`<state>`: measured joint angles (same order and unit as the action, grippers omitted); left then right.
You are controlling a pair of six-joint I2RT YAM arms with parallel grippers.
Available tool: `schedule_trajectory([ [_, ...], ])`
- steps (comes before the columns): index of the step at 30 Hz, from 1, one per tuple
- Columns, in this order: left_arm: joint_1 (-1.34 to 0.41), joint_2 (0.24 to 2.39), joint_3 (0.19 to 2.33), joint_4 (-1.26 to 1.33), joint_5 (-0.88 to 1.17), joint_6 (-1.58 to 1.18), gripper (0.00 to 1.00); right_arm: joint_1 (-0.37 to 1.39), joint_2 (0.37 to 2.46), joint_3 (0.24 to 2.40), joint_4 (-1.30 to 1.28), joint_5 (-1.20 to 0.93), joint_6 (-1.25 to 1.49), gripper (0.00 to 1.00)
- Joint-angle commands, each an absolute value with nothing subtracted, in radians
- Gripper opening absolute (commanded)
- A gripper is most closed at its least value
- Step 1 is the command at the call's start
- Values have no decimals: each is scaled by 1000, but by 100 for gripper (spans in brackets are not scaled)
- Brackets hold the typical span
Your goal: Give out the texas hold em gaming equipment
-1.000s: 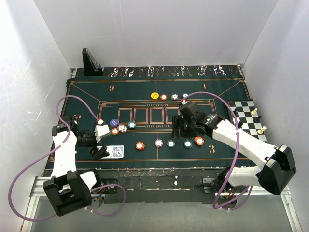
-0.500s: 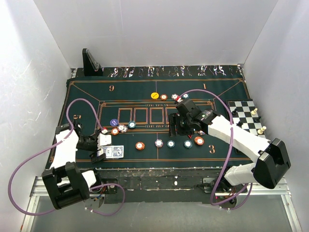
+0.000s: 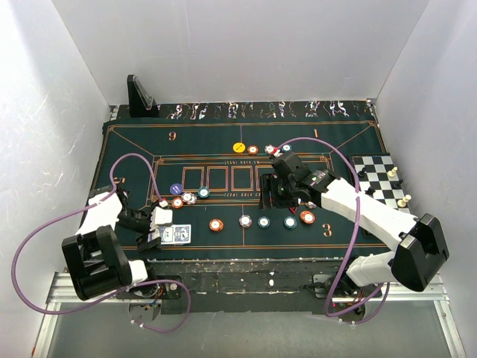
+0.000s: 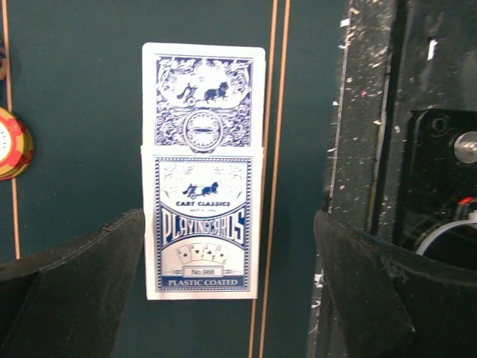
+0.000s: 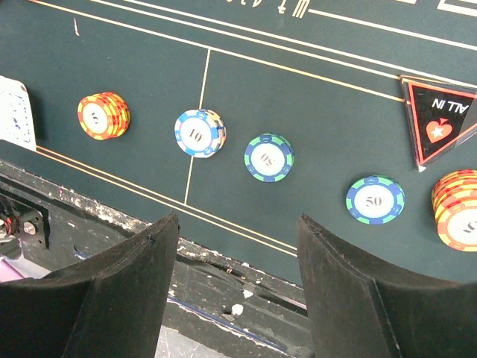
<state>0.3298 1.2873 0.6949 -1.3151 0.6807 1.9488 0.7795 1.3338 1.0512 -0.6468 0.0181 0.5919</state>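
Observation:
A blue-backed pack of playing cards (image 4: pixel 203 171) lies flat on the green mat near the front edge (image 3: pixel 177 234). My left gripper (image 4: pixel 229 246) is open around the pack, which sits close to the left finger. Its place in the top view is beside the pack (image 3: pixel 151 226). My right gripper (image 3: pixel 272 192) hangs open and empty above the mat (image 5: pixel 238 224). Below it runs a row of poker chips: orange (image 5: pixel 103 115), white-blue (image 5: pixel 198 133), two green-blue (image 5: pixel 268 157) (image 5: pixel 375 199), and an orange stack (image 5: pixel 458 212). More chips sit at the far side (image 3: pixel 253 150) and at the left (image 3: pixel 189 198).
A black triangular "ALL IN" marker (image 5: pixel 440 123) lies next to the orange stack. A chessboard (image 3: pixel 381 179) with pieces is at the right edge. A black wedge stand (image 3: pixel 140 97) is at the back left. The scuffed black table rim (image 3: pixel 246 267) borders the mat in front.
My left arm has swung back toward the near left and lowered its open gripper over the card pack. My right gripper has shifted a little to the left, still open.

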Motion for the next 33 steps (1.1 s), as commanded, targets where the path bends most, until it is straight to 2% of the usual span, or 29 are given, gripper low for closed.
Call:
schedule_trajectory([
  [1, 325, 1292, 681, -1203, 680, 1913, 98, 784, 1327, 1057, -620, 8, 594, 71],
  [7, 327, 1301, 667, -1131, 695, 1872, 98, 782, 1331, 1052, -614, 8, 591, 71],
  [33, 296, 1396, 646, -1108, 640, 1967, 98, 784, 1373, 1057, -597, -21, 598, 68],
])
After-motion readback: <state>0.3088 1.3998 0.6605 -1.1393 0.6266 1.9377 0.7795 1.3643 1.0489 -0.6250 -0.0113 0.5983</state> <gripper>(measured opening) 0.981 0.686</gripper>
